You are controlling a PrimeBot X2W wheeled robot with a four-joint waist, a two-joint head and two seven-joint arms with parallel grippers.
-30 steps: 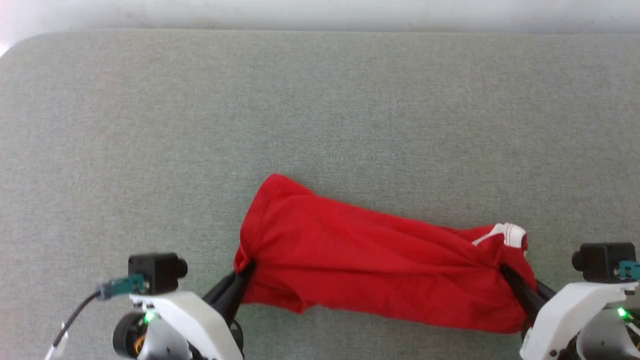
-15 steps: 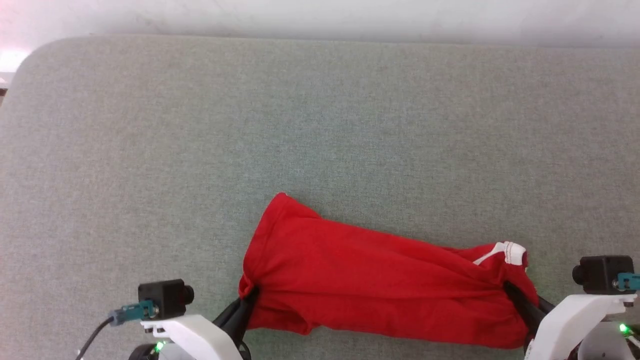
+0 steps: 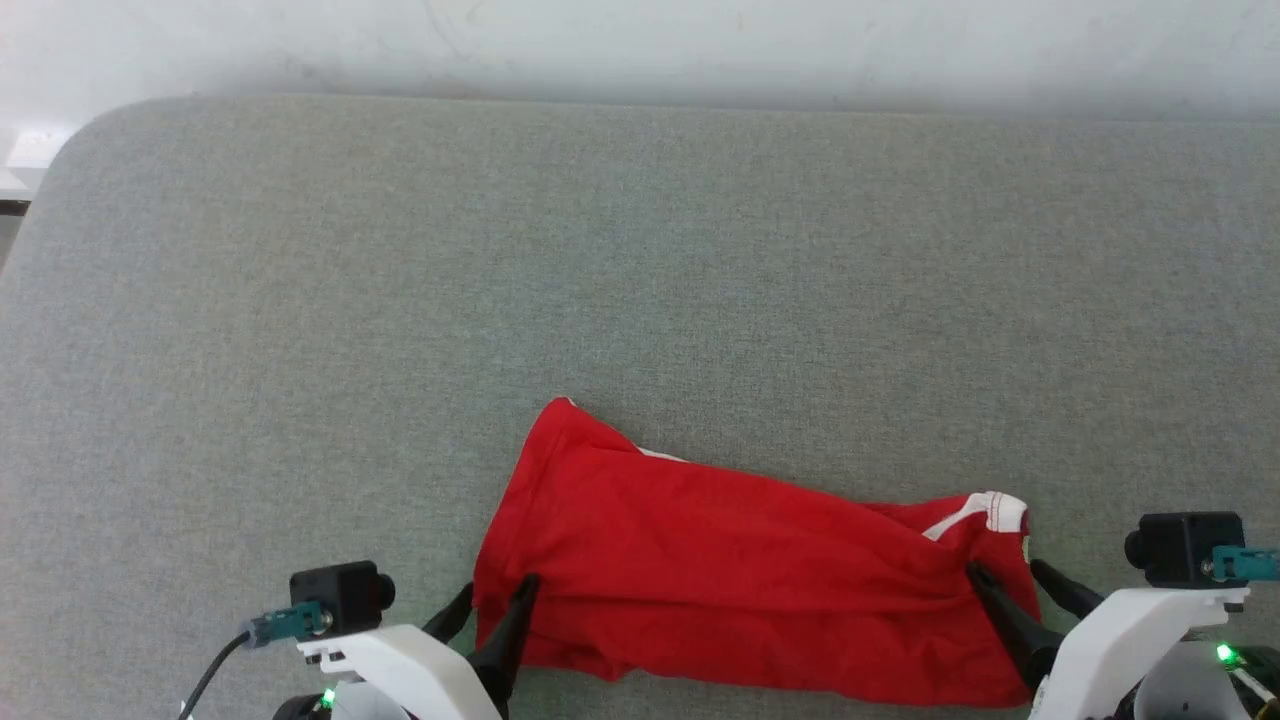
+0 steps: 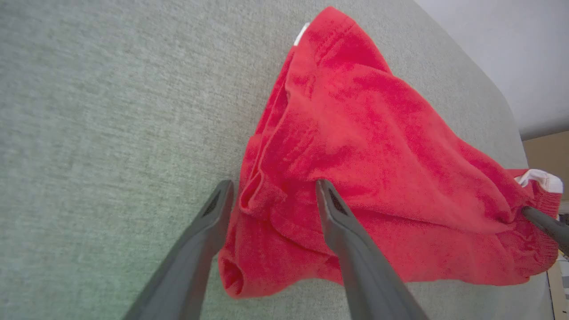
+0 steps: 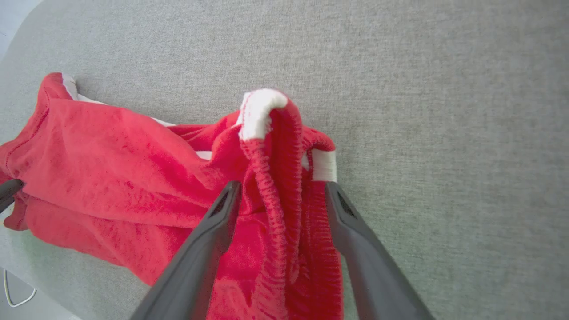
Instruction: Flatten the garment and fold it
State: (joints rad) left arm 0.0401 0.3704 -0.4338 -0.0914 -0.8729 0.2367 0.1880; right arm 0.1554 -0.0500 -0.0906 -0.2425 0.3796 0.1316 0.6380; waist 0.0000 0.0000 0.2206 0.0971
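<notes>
The garment (image 3: 740, 560) is bright red with white trim (image 3: 985, 508) at its right end. It lies bunched in a long strip across the near part of the grey table (image 3: 640, 250). My left gripper (image 3: 498, 588) is open at the strip's left end, its fingers straddling a folded red corner (image 4: 260, 195). At the right end my right gripper (image 3: 1003, 568) is open too. In the right wrist view the right gripper (image 5: 282, 184) has a ribbed red edge and a loop of white trim (image 5: 258, 111) standing between its fingers. The left gripper (image 4: 274, 183) grips nothing.
The table's far edge (image 3: 640, 105) meets a white wall, and its far left corner (image 3: 75, 140) is rounded. Wide bare cloth lies beyond and to the left of the garment. The near table edge shows in the right wrist view (image 5: 53, 284).
Both grippers have gone from shut on the garment's ends to open, letting the fabric go. The garment has sagged flatter onto the table. The head camera has tilted, shifting the whole picture downward.
</notes>
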